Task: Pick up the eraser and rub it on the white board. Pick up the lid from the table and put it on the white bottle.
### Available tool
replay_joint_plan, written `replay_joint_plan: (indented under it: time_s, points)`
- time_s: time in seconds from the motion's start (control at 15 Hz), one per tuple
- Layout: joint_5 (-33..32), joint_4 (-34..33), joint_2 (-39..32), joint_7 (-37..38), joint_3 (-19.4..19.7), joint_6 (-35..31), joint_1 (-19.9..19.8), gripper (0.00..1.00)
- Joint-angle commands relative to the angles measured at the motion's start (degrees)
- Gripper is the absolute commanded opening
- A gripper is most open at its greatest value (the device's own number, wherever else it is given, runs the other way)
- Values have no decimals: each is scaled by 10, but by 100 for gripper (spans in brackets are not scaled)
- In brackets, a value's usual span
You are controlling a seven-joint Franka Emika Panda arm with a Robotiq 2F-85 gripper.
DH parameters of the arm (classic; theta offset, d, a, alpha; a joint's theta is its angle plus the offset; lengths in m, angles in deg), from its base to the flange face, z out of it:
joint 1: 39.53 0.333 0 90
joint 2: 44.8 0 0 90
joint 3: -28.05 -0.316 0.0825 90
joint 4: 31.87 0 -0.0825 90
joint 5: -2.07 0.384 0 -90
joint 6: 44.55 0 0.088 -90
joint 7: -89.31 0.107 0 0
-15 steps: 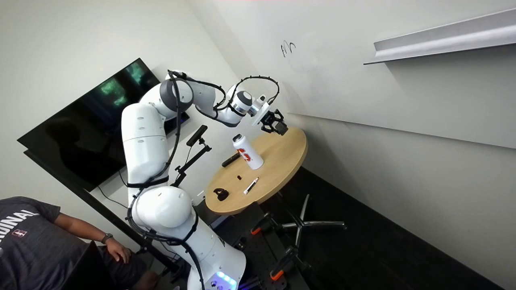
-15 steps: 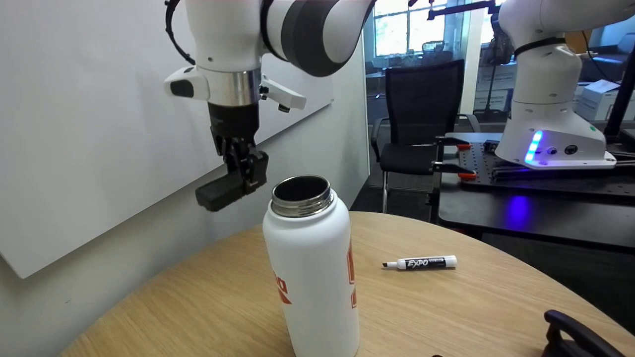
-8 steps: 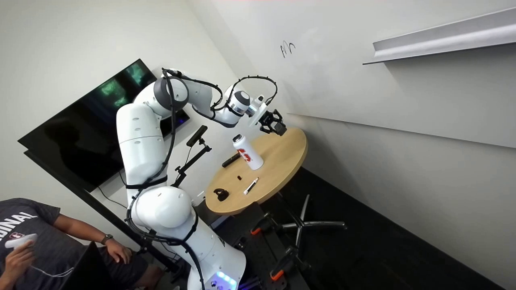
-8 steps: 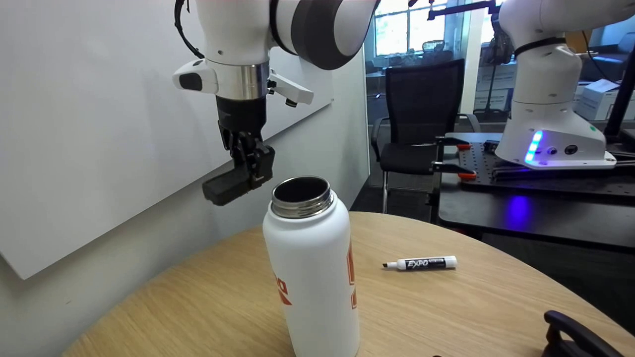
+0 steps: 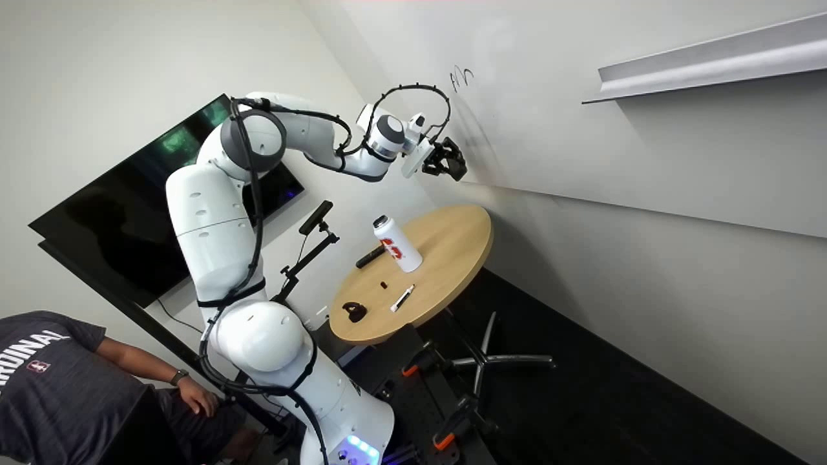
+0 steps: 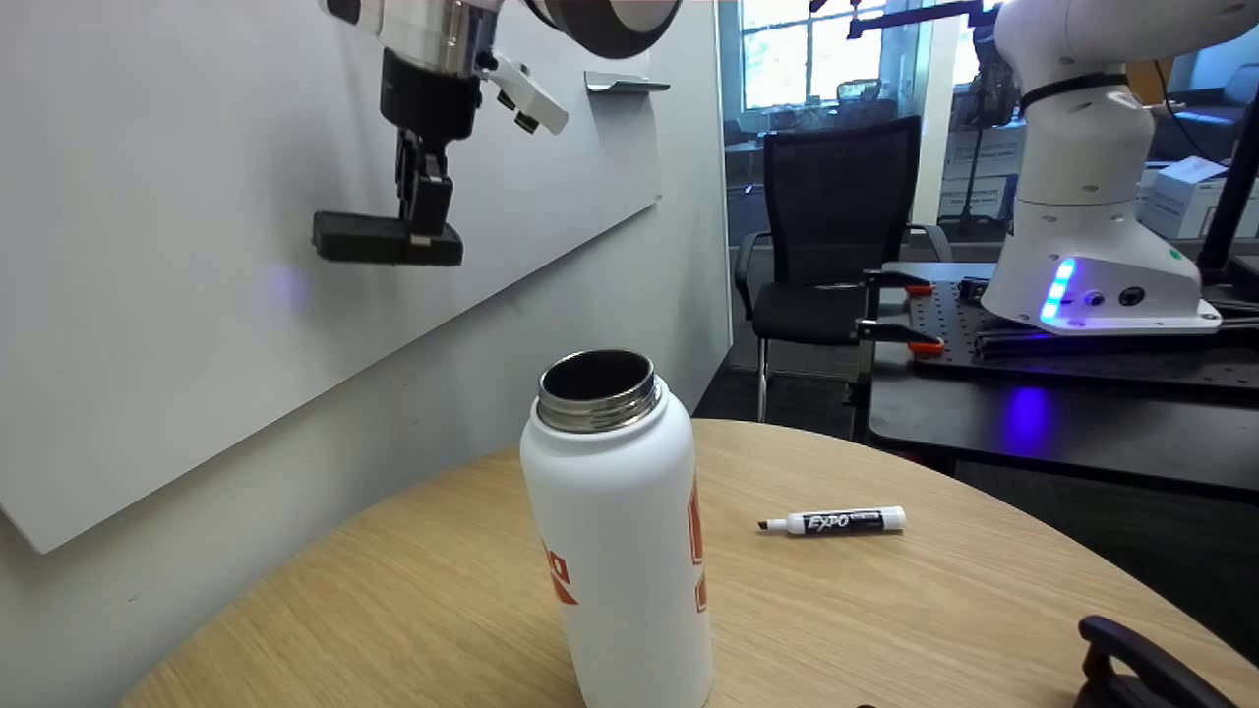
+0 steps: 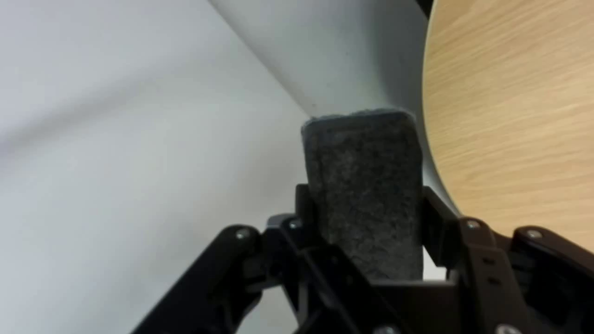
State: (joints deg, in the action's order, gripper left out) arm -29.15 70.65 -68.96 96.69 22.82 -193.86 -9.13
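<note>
White board (image 5: 555, 142), scribbled on in black, stretches along the wall (image 5: 614, 290) as a white robot arm (image 5: 205, 203) stands extended toward it. Near that wall is a round, pale wooden worktop (image 6: 423, 560). On it, upright, is the white bottle (image 6: 620, 521), red marks on its side, its bare metal neck threaded at the rim. Aloft beyond the bottle, as I look across the worktop, the tool (image 7: 369, 208) is clamped on opposite sides of the eraser (image 6: 354, 239), a dark block, close to the board (whether the two touch, I cannot tell from where I stand). Down on the worktop, well apart from the bottle, sits the lid (image 5: 356, 314), black with a looped handle. A black-and-white Expo marker (image 6: 846, 522) lies nearer the bottle, its dark tip exposed. Smallest of all, a tiny dark cap (image 5: 384, 285) rests on the wood between the lid and the bottle, touching neither.
</note>
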Motion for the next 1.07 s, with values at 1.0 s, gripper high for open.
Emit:
replay_joint_plan:
  time_s: [1.0]
  points:
    - [-198,70,130,352,111,-109,19,31]
